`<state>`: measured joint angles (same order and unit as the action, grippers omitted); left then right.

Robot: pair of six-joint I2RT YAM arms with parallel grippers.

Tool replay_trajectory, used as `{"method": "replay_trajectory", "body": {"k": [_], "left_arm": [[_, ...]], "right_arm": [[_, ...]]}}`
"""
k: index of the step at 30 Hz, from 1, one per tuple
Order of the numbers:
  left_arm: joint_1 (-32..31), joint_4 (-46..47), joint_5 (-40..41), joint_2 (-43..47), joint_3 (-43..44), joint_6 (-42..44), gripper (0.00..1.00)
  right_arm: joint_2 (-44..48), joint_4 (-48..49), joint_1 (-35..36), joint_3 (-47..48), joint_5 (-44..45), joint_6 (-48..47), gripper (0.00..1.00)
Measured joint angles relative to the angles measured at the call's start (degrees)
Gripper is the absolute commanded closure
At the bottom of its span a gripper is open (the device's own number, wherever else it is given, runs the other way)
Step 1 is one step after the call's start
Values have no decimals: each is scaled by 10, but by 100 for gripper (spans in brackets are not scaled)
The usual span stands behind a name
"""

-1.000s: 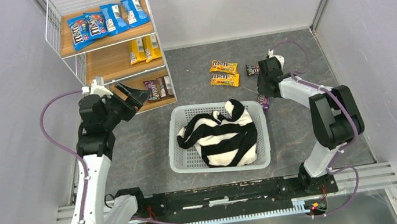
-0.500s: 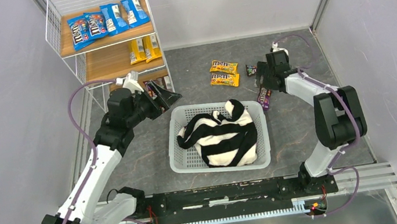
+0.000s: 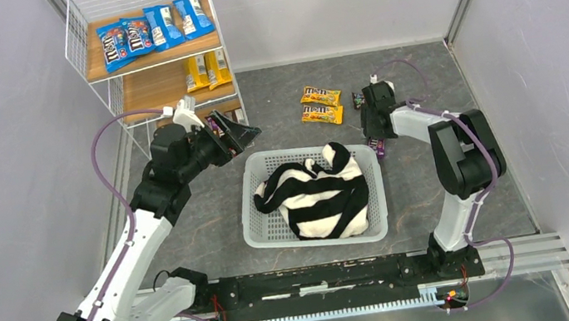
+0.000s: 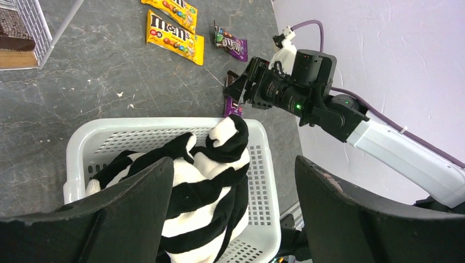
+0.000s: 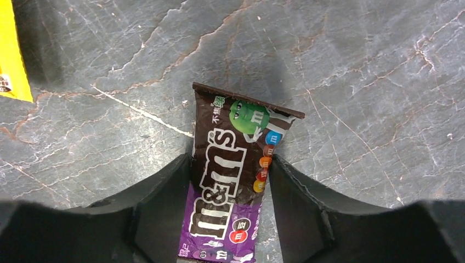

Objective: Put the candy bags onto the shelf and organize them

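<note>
The shelf (image 3: 74,30) stands at the back left with several blue candy bags (image 3: 146,33) on top, yellow ones (image 3: 207,70) on the middle board and dark ones (image 3: 231,116) on the bottom board, partly hidden by my left arm. Two yellow bags (image 3: 320,95) (image 3: 322,115) and a small purple bag (image 3: 361,99) lie on the floor. My right gripper (image 5: 230,164) points down, its fingers (image 5: 164,197) pressed on both long edges of a purple-brown bag (image 5: 233,164) lying on the floor (image 3: 377,146). My left gripper (image 3: 237,136) (image 4: 233,164) is open and empty, above the basket's far left corner.
A white lattice basket (image 3: 266,230) holds a black-and-white striped cloth (image 3: 315,190) in the middle of the floor; the gripped bag lies just past its far right corner. In the left wrist view the yellow bags (image 4: 174,37) and the small purple bag (image 4: 230,44) lie beyond the basket (image 4: 257,164).
My left arm has swung from the shelf's bottom board rightwards towards the basket, still open. My right gripper has come down over the purple-brown bag.
</note>
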<state>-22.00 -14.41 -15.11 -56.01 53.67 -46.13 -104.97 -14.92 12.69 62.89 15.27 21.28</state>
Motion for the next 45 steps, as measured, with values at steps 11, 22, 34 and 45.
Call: {"method": "replay_trajectory", "body": {"k": [11, 22, 34, 45], "left_arm": [[-7, 0, 0, 1, 7, 0, 13], [-32, 0, 0, -6, 12, -6, 13], [-58, 4, 2, -17, 22, -8, 13], [-63, 9, 2, -24, 31, -8, 13]], "right_arm": [[3, 2, 3, 0, 3, 10, 52], [92, 18, -28, -18, -37, 38, 45], [46, 18, -23, -19, -60, -2, 17], [8, 15, -7, -14, -44, -15, 55]]}}
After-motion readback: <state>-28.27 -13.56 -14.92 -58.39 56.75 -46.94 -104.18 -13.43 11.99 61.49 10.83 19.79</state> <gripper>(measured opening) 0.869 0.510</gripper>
